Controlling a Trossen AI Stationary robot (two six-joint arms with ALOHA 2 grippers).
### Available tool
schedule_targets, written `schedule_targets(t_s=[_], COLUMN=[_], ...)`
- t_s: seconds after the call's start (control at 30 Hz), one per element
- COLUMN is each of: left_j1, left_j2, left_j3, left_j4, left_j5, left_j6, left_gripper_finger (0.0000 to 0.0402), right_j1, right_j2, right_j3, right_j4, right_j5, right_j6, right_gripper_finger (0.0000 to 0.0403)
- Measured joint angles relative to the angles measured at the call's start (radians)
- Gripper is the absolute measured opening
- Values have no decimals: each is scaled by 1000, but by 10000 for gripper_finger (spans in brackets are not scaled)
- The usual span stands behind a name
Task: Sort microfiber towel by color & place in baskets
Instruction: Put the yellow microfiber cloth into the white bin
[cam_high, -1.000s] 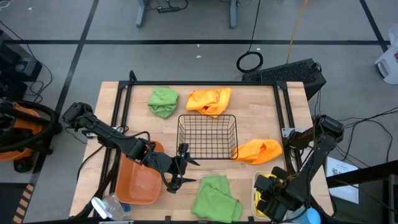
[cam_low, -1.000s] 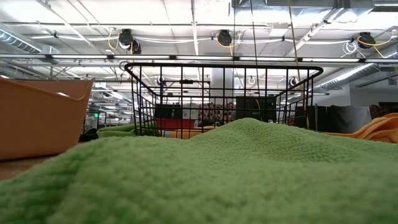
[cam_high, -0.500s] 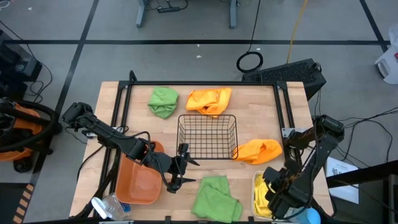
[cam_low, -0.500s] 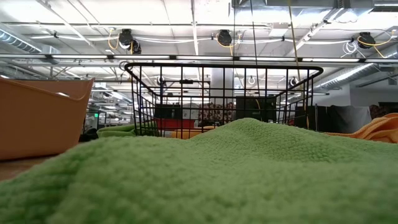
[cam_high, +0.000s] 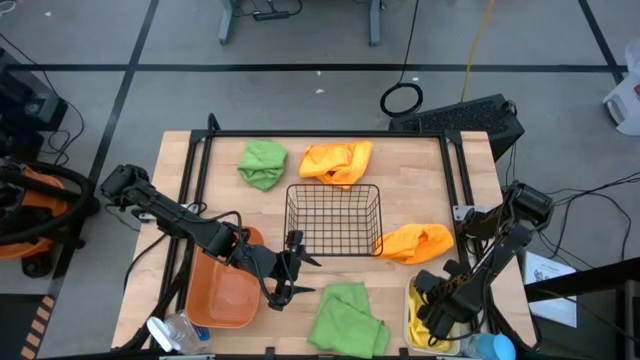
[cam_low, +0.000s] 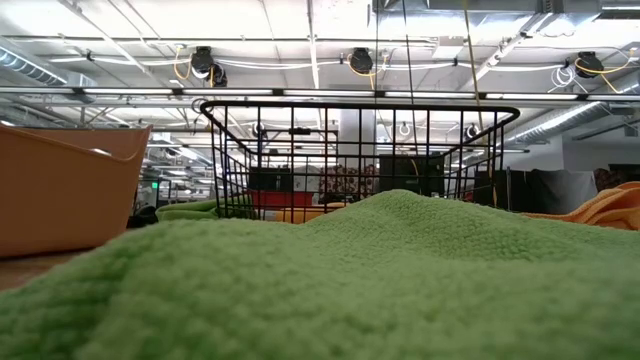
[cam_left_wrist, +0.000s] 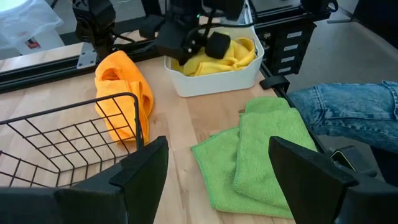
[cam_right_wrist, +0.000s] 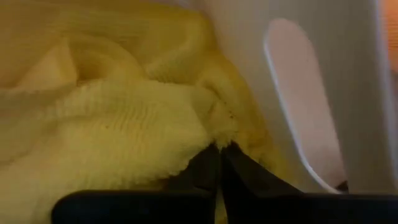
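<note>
- High view: right end effector (cam_high: 432, 322) sits low in the white bin (cam_high: 410, 312), over yellow cloth (cam_high: 422, 325). Left end effector (cam_high: 281, 291) hovers between the orange bin (cam_high: 222, 300) and a green cloth (cam_high: 345, 318). Two orange cloths (cam_high: 336, 160) and another green one (cam_high: 262, 163) lie around the wire basket (cam_high: 333, 219) on the bench (cam_high: 400, 185).
- Low view: green pile fills the foreground (soft, light; likely best pinched at a raised fold).
- Left wrist: fingers (cam_left_wrist: 140, 169) apart, empty.
- Right wrist: tips (cam_right_wrist: 219, 163) together, nipping a yellow fold.

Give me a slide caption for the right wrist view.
Right gripper shut, fingertips against yellow towel inside the white bin.
</note>
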Motion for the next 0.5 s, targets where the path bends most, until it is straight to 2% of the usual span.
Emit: schedule_targets(t_s=[0.1,0.2,0.5], left_j1=[0,0,0], left_j2=[0,0,0], left_j3=[0,0,0], left_j4=[0,0,0], left_j5=[0,0,0], left_j6=[0,0,0], left_gripper_finger=[283,283,283], right_j1=[0,0,0], right_j2=[-4,-1,1], right_j3=[-23,5,232], right_j4=[27,-25,-297], right_j5=[2,1,0], right_j6=[0,-14,-63], right_gripper_finger=[4,6,6])
